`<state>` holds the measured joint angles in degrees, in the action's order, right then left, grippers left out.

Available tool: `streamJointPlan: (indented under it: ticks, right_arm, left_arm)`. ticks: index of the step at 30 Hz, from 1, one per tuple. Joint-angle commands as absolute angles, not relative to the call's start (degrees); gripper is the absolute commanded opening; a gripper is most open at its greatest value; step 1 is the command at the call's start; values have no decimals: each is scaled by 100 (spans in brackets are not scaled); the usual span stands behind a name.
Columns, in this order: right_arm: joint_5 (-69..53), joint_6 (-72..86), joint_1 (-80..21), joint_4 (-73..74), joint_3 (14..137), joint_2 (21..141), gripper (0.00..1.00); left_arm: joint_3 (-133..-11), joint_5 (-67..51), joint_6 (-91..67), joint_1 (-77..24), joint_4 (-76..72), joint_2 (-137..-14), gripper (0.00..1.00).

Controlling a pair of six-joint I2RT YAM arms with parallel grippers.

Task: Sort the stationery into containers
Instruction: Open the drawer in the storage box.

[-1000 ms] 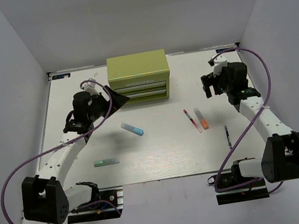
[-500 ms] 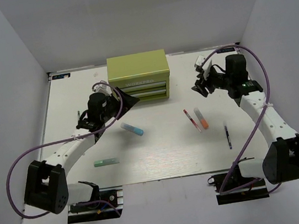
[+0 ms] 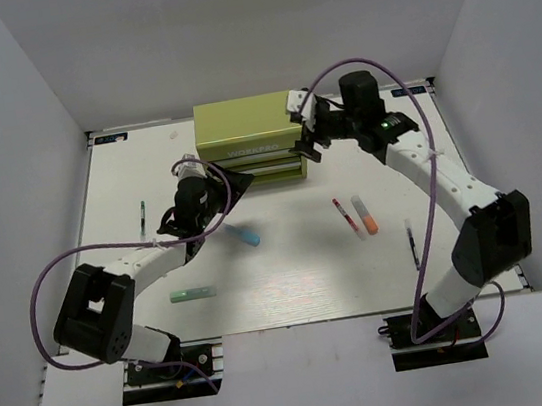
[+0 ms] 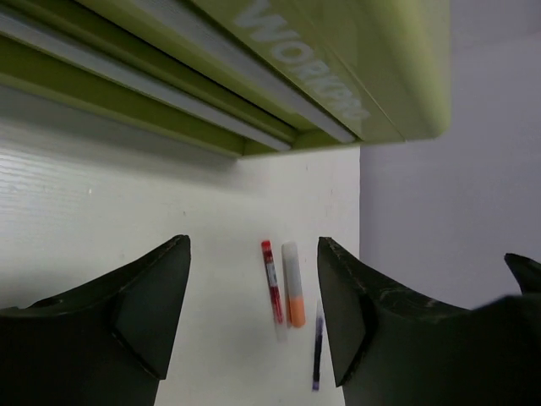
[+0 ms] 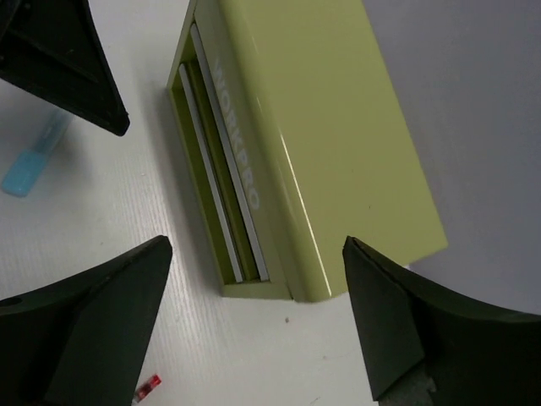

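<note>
Our olive tool chest [image 3: 249, 130] sits at the far middle of the table [image 3: 294, 296], and all the pens are loose in front of it. The light-blue/white marker [image 3: 240, 234] and pale green marker [image 3: 193, 294] are on the left, the red-white pen [image 3: 347, 218] and orange/grey marker [image 3: 365, 214] lie side by side on the right, and the dark blue pen [image 3: 411, 246] is further right. We've got the left gripper [image 4: 254, 249] by the chest's lower front-left corner and the right gripper [image 5: 255, 249] at its right end, both with jaws spread wide and nothing in them.

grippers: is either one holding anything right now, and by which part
Nothing is held. The left gripper and the right gripper are both open and empty, close to the tool chest.
</note>
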<state>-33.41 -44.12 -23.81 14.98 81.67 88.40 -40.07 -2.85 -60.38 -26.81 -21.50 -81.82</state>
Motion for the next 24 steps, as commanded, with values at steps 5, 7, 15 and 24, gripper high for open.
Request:
streamJointPlan:
  ticks: [5, 7, 15, 24]
  right_arm:
    - [-2286, -4588, -2724, 1547, 9184, 9789, 90]
    - [-2136, -4614, -2760, 1538, 9386, 9887, 90]
    - [-1951, -4877, -2795, 1661, 9694, 10352, 90]
    - [-2004, -5106, -2778, 2276, 10204, 10828, 87]
  left_arm:
    - [-3744, 510, -6855, -2689, -3910, -8867, 72]
    - [-3744, 562, -6969, -2689, -4260, -9043, 72]
    - [-3850, 676, -7329, -2689, -5044, -9711, 72]
    - [-4016, 729, -7673, -2689, -6037, -10458, 68]
